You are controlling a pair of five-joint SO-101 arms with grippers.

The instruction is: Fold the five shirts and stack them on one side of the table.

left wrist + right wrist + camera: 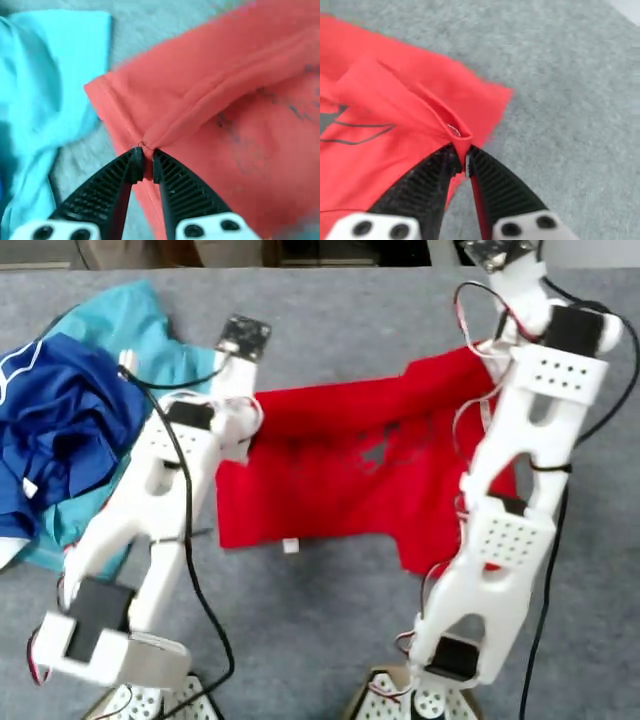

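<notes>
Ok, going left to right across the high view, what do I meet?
blue shirt → left arm → red shirt → right arm

Bright, even light, soft faint shadows beside the arms (150, 500) on the table (340, 330)

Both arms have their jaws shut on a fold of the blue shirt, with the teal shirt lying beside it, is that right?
No, it is the red shirt, not the blue one. Each wrist view shows its arm's jaws shut on a fold of it. The teal shirt does lie beside it.
</notes>
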